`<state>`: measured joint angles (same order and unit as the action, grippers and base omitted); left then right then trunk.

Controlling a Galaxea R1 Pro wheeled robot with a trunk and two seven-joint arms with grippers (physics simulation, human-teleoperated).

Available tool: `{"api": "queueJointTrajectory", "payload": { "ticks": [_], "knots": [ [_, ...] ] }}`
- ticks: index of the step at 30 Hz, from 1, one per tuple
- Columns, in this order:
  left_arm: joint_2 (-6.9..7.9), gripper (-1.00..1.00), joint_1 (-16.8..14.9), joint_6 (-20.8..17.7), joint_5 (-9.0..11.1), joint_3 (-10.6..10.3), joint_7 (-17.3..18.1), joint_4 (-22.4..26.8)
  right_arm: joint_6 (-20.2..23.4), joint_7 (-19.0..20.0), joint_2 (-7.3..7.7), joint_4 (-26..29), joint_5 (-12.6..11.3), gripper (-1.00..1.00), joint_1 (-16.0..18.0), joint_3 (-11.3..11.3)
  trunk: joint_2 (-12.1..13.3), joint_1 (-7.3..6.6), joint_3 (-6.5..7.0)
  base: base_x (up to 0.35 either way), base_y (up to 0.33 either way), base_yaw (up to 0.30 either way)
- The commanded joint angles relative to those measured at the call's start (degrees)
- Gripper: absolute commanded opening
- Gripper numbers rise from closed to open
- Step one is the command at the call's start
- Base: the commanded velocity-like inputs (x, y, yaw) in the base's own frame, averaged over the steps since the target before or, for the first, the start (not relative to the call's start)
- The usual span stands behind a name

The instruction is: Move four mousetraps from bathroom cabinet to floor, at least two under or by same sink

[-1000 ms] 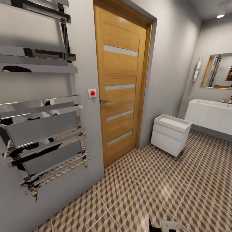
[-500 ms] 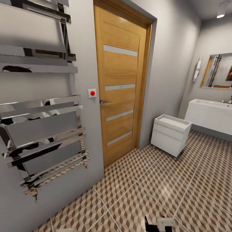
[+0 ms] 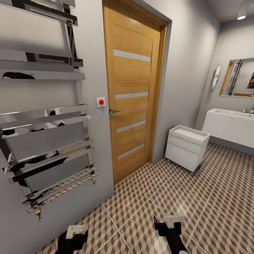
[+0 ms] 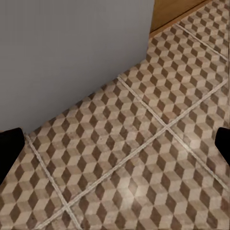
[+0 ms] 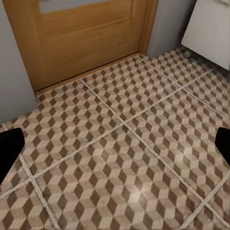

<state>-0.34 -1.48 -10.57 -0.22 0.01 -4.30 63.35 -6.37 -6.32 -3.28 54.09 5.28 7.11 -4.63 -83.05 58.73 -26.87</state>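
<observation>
The bathroom floor (image 3: 165, 204) of brown, beige and grey cube-pattern tiles spreads ahead of me. The white wall-hung sink (image 3: 229, 125) sits at the far right under a mirror. My left gripper (image 3: 76, 233) rises into the bottom left of the head view, and my right gripper (image 3: 168, 223) into the bottom middle. In the left wrist view the left gripper (image 4: 115, 146) is open over bare tiles beside a grey wall. The right gripper (image 5: 115, 146) is open over tiles in front of the door. The mousetraps are out of view.
A shut wooden door (image 3: 132, 91) stands straight ahead with a red button (image 3: 101, 102) beside it. A chrome towel radiator (image 3: 46, 116) juts from the left wall. A small white drawer unit (image 3: 186, 146) stands right of the door.
Both arms have come up into the head view from its bottom edge; the right gripper has climbed higher and the left one has appeared. The room has not shifted.
</observation>
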Motion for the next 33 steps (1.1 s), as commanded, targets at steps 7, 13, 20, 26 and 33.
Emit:
{"api": "queueJointTrajectory", "payload": {
  "ticks": [7,13,20,26,33],
  "knots": [
    [0.18,1.0,0.0,2.8,-0.1,0.0,0.0,2.3,-3.9,-0.5,0.26,0.9,0.8,1.0,0.2,-0.1,0.0,0.0,-0.06,0.0,0.0,0.0],
    [0.11,1.0,0.0,4.2,0.0,-0.4,-0.2,4.9,-6.2,-0.6,0.32,1.3,0.8,1.0,0.2,-0.1,0.0,0.0,-0.06,0.0,0.0,0.0],
    [-0.22,1.0,0.1,4.2,-0.1,-1.1,-0.3,9.7,-6.9,-0.6,0.08,1.3,0.9,1.0,0.2,-0.3,0.0,0.0,-0.06,0.0,0.0,0.0],
    [-0.31,1.0,0.1,4.2,-0.1,-1.4,-0.2,9.5,-7.0,-0.6,0.05,1.2,0.8,1.0,0.2,-0.4,0.0,0.0,-0.06,0.0,0.0,0.0],
    [0.13,1.0,0.1,4.4,-0.2,-1.3,-0.2,8.1,-7.7,-0.6,-0.01,1.0,0.8,1.0,0.2,-0.4,0.0,0.0,-0.06,0.0,0.0,0.0]
  ]
}}
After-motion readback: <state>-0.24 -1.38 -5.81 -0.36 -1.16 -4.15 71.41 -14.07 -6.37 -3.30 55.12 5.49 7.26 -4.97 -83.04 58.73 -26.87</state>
